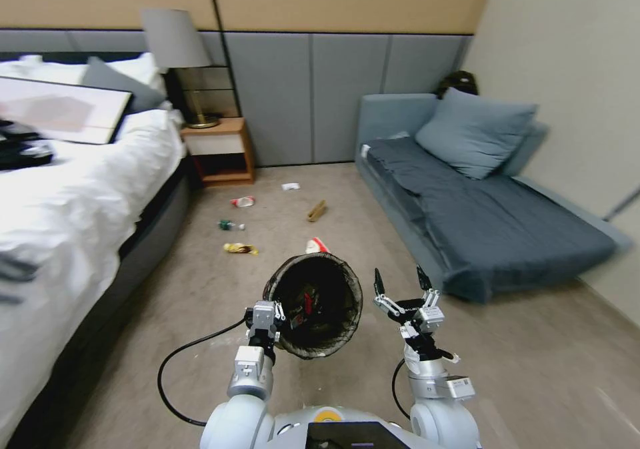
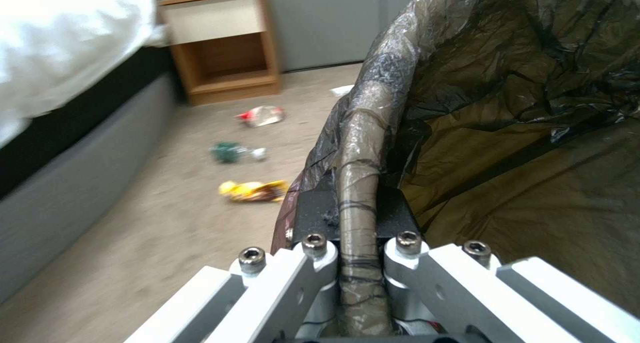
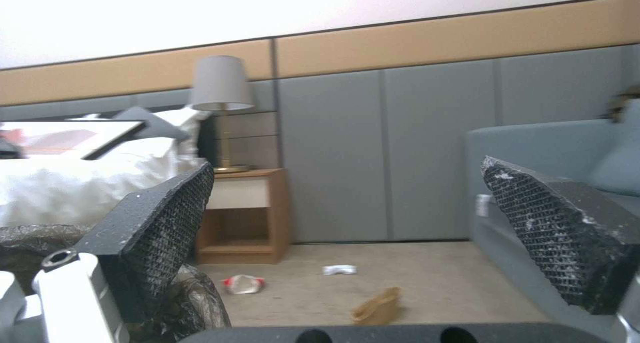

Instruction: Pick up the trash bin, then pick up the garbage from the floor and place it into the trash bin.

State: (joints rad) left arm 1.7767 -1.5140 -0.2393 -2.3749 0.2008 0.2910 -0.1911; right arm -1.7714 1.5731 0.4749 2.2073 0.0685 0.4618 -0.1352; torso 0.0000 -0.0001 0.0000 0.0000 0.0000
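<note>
My left gripper [image 1: 276,317] [image 2: 357,205] is shut on the rim of the trash bin [image 1: 315,304] [image 2: 507,108]. The bin hangs off the floor, tilted, its black-lined mouth facing me, with something red inside. My right gripper [image 1: 402,281] [image 3: 347,183] hovers open and empty just right of the bin. Garbage lies on the carpet beyond: a red-and-white wrapper [image 1: 315,245] right behind the bin, a yellow wrapper [image 1: 240,248] [image 2: 253,190], a small bottle [image 1: 231,224] [image 2: 235,152], another red-and-white wrapper [image 1: 243,201] [image 3: 244,284], a brown paper piece [image 1: 317,210] [image 3: 379,305] and white tissue [image 1: 291,186] [image 3: 339,270].
A bed [image 1: 73,202] with white bedding runs along the left. A wooden nightstand [image 1: 219,150] with a lamp [image 1: 177,42] stands at the back wall. A grey-blue sofa [image 1: 480,216] fills the right side. A black cable [image 1: 180,362] loops beside my left arm.
</note>
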